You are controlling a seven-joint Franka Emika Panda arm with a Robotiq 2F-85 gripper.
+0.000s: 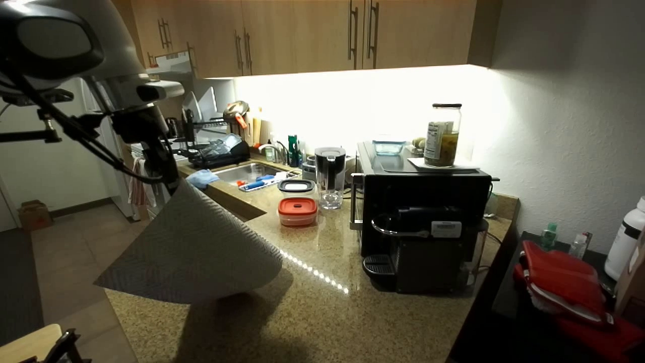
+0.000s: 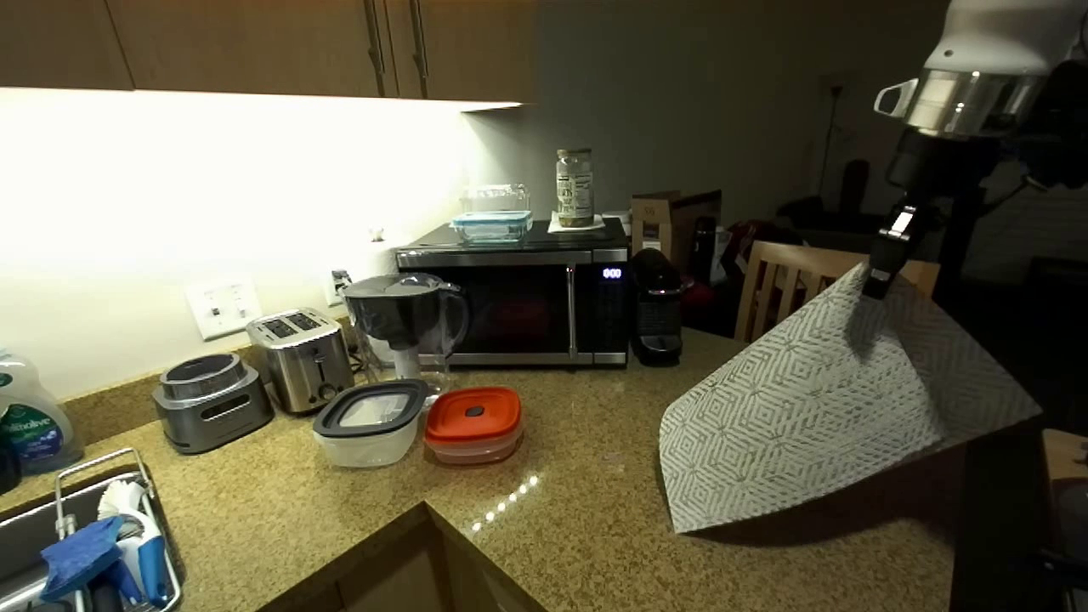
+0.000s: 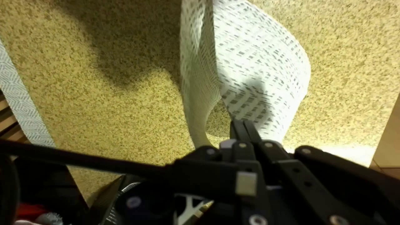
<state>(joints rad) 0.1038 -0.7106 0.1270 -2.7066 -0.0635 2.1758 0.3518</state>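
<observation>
Kitchen corner with a speckled stone counter below pale wooden cabinets, wall washed out by glare from beneath them. Robot arm cut off at the top in both exterior views. Sink and soap bottle cropped at the left border in an exterior view; dim shapes beyond the wooden chair too dark to name. Microwave partly blocked by the coffee machine in an exterior view. Hard to place: patterned strip along the counter's edge in the wrist view, either part of the mat or a separate piece. Off-white mat, with nested diamonds in grey-gold, brightly lit and woven-looking on one face, duller and greyer on the shaded side. Curled into a loose scoop, with one pointed corner out to the side, against the floor in an exterior view. Hanging over the counter, well apart from the red-lidded container, above a broad shadow; contact of the lowest edge with the counter impossible to tell. Gripper pressed together, pinching the mat at its upper edge, with both fingers angled down onto it; exact depth of the pinch hidden.
</observation>
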